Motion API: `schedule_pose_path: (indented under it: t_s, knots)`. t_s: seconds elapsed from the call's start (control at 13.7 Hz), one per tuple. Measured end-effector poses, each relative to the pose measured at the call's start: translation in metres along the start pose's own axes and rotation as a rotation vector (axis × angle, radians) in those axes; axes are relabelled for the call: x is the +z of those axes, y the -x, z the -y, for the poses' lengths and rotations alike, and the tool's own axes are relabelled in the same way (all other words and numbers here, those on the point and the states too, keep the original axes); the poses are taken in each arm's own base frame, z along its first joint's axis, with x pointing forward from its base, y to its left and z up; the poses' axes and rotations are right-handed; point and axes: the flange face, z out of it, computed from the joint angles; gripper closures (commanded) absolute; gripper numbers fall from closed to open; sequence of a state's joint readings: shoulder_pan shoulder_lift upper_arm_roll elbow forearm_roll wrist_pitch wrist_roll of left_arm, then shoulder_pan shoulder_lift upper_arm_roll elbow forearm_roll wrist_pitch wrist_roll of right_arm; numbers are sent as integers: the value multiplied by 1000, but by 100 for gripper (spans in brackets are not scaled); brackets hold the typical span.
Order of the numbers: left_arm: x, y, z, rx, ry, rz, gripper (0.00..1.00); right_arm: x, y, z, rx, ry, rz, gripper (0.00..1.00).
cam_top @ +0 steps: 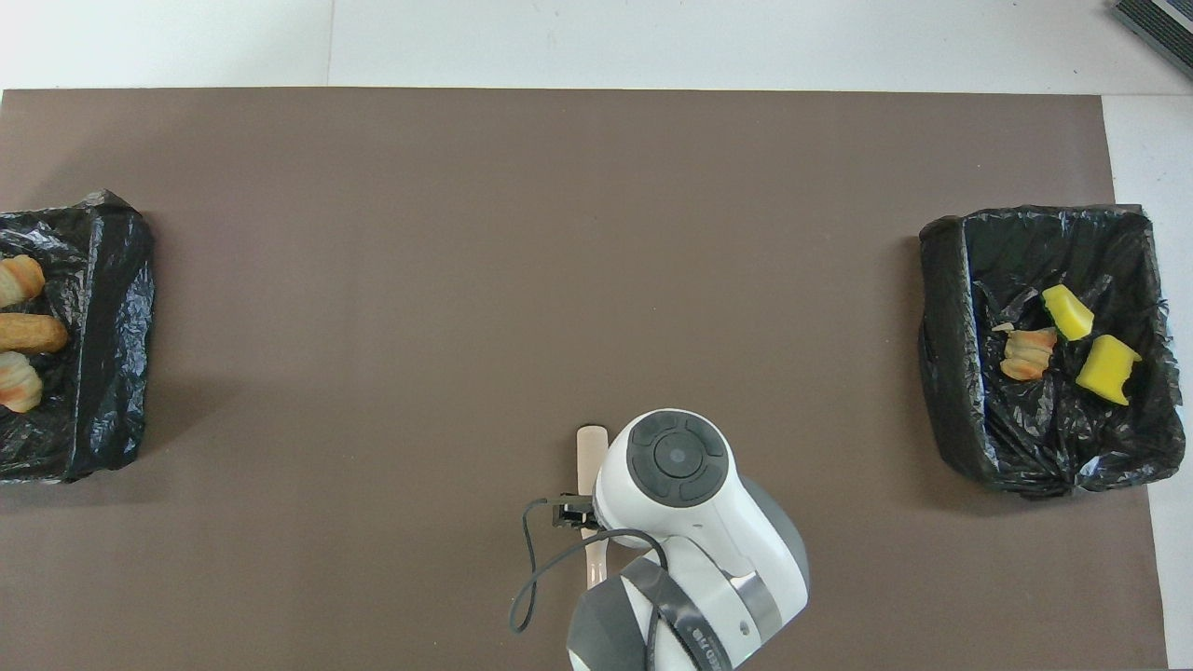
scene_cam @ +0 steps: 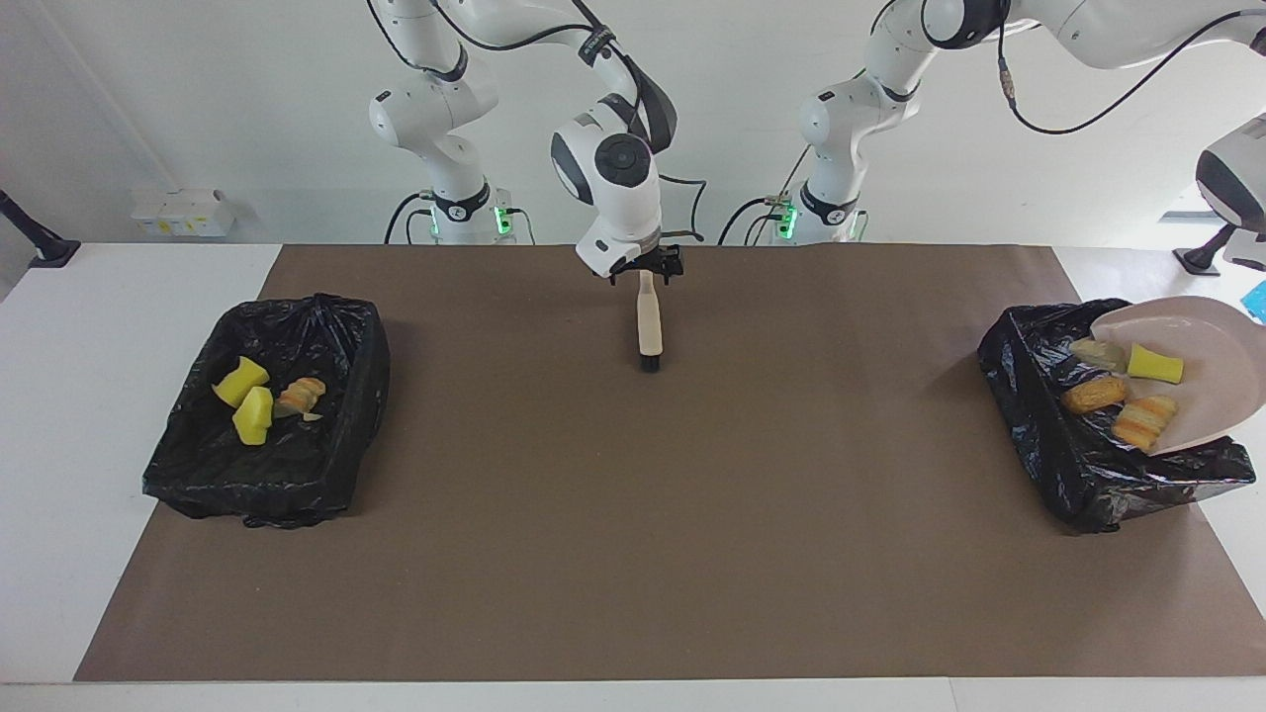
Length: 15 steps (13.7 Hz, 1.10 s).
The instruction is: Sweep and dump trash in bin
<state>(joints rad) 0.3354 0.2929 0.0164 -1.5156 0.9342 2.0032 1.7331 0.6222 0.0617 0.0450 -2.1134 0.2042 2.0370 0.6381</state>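
Observation:
The beige dustpan (scene_cam: 1202, 341) hangs tipped steeply over the black-lined bin (scene_cam: 1078, 465) at the left arm's end of the table. It hangs from the left arm, whose gripper lies past the picture's edge. Trash sits at the pan's low lip: a pale chip (scene_cam: 1093, 351), a yellow sponge chunk (scene_cam: 1155, 364), a bread piece (scene_cam: 1093, 394) and a croissant piece (scene_cam: 1142, 420). In the overhead view three orange-brown pieces (cam_top: 28, 333) show over that bin (cam_top: 107, 326). My right gripper (scene_cam: 648, 269) stands open over the handle end of the brush (scene_cam: 648, 331), which lies on the mat.
A second black-lined bin (scene_cam: 198, 475) stands at the right arm's end of the table. It holds two yellow chunks (scene_cam: 252, 413) and an orange piece (scene_cam: 300, 396). Brown mat (scene_cam: 633, 544) covers the table between the two bins.

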Motion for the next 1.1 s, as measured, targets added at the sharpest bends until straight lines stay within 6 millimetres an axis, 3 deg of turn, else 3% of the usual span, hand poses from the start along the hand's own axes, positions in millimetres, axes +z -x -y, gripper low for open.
schedule_pose_path:
  t_s: [0.29, 0.66, 0.88, 1.1]
  knots:
    - [-29, 7, -2, 19, -8, 236, 100, -61, -62, -71, 38, 81, -106, 0]
    - [-76, 45, -20, -8, -83, 368, 100, -146, -118, -195, 9, 121, -119, 0]
    - [-108, 42, -23, -35, -133, 278, 100, -202, -121, -255, 31, 99, -166, 0]
    - [-135, 1, -9, -51, -146, 69, 100, -252, -90, -285, 80, 91, -194, 0]
